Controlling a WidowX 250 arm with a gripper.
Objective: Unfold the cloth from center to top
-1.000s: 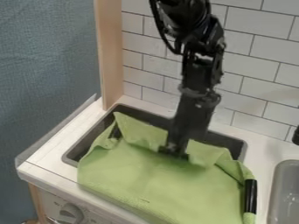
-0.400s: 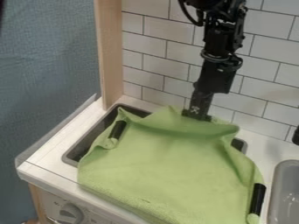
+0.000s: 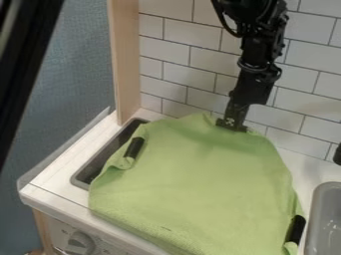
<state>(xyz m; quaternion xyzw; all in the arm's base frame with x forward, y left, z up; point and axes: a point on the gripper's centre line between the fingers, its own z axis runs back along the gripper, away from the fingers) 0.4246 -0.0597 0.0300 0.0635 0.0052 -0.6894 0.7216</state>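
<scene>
My gripper [image 3: 232, 125] is at the back of the counter, near the tiled wall, shut on the far edge of the green cloth [image 3: 200, 179]. The cloth lies spread over most of the dark sink basin, its far edge peaked just left of my fingers. Black rolls or clips show at its left side and at its lower right corner, with the cloth's edges curled around them. Much of the basin is hidden under the cloth.
The dark basin's rim [image 3: 83, 178] shows on the left. A grey sink [image 3: 326, 219] is at the right edge. A wooden post [image 3: 125, 64] and white tiles [image 3: 173, 60] stand behind. A dark, blurred bar [image 3: 27, 55] crosses the upper left. A stove knob [image 3: 81, 243] is below the counter.
My gripper has moved back and right toward the wall, drawing the cloth's far edge with it. The cloth has flattened over the basin, and a dark bar has entered at upper left.
</scene>
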